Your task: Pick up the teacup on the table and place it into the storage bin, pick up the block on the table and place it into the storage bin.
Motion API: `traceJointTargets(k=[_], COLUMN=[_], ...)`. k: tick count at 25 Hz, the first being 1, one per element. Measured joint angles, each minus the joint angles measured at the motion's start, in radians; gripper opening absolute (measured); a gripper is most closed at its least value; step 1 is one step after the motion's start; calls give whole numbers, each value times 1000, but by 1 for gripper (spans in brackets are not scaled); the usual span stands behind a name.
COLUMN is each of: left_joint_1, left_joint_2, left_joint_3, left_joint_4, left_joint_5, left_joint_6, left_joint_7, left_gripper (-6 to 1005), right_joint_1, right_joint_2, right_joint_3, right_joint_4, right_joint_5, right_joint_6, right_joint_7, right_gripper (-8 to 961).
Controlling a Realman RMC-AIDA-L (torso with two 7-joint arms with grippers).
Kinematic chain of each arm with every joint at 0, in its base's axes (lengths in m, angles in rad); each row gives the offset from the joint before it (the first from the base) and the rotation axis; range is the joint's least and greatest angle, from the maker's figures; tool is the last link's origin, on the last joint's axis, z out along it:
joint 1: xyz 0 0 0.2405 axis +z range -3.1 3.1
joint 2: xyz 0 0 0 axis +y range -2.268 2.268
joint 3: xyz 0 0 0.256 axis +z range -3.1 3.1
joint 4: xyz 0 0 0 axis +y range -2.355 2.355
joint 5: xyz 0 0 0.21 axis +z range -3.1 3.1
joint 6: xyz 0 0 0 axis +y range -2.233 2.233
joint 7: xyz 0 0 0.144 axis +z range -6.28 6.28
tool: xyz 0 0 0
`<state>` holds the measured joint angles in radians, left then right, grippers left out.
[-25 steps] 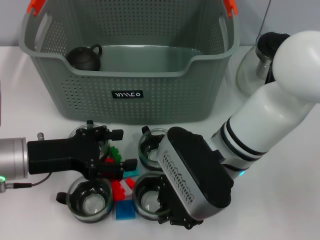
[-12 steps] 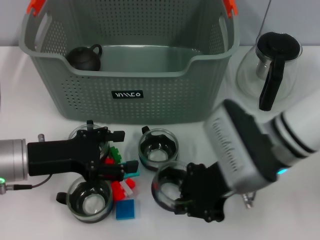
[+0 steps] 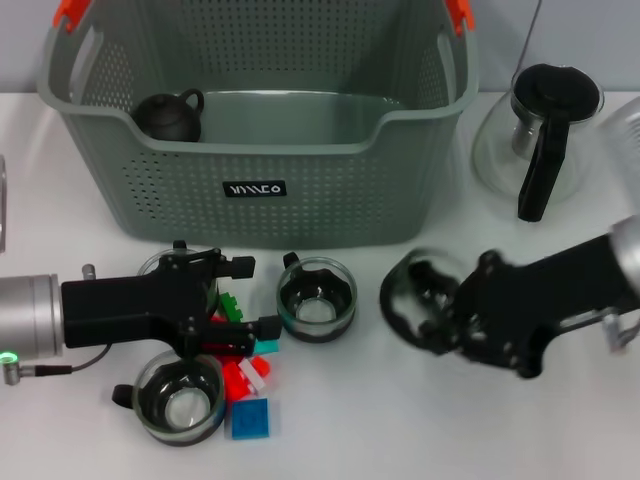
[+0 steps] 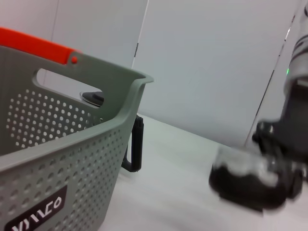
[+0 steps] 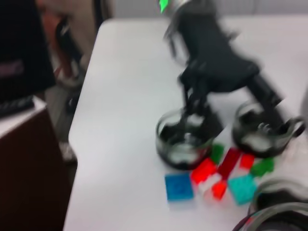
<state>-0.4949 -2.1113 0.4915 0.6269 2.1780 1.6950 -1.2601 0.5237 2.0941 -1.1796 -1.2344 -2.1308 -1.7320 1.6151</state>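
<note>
While the right end effector (image 3: 445,315) pinches a glass teacup (image 3: 412,298) above the middle of the desk, the left end effector (image 3: 240,300) hangs spread over blocks (image 3: 240,370) before the storage bin (image 3: 260,130).

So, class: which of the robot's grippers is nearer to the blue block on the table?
Left. The left gripper sits over the block pile, just behind the blue block. The right gripper is off to the block's right, holding a glass teacup.

4 glass teacups (image 3: 316,300) are counted, 1 dark teapot (image 3: 170,115), 1 glass pitcher (image 3: 535,140), 1 storage bin (image 3: 260,170), and a cluster of coloured blocks (image 3: 248,375) too jumbled to be numbered.
</note>
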Motion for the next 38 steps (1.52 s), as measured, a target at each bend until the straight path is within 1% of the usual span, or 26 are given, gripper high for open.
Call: traceJointTargets(k=[3,6,9,14,17,20,23,26,29,33,38], left_joint_1=[-2,-3,-5,-17,-25,-29,-36,-40,-44,-46,-47], left_joint_2=[-2,-5,-7,-10,-11,-12,-12,-12,-10,-8,-9], left_joint_3=[2,4,4,3,1,0,-1,-1,1,4,3], left_joint_4=[-10,-12,-12,-12,-12,-12,-12,-12,-12,-12,-12], left_joint_5=[0,0,0,0,0,0,-3,-6,-8,-9,-9], left_joint_6=[-1,-2,-2,-2,-1,3,1,-1,0,6,7], left_joint_7=[6,13,18,19,19,19,19,19,19,19,29], left_gripper=[916,916,916,915,915,914,914,914,914,913,913], right_joint_1=[16,52,83,194,278,350,405,437,468,509,529], right_joint_2=[0,0,0,1,3,6,7,7,7,9,9], right_joint_3=[120,197,225,248,238,207,139,44,-50,-141,-210], right_joint_4=[-39,-75,-111,-146,-135,-102,-37,46,150,288,426], right_joint_5=[48,134,186,218,184,114,47,-10,-47,-99,-113], right_joint_6=[-75,-142,-146,-72,29,165,346,542,708,867,1019], right_joint_7=[24,87,141,267,326,377,414,446,469,492,499], right_gripper=[62,61,61,61,62,62,61,62,62,62,61])
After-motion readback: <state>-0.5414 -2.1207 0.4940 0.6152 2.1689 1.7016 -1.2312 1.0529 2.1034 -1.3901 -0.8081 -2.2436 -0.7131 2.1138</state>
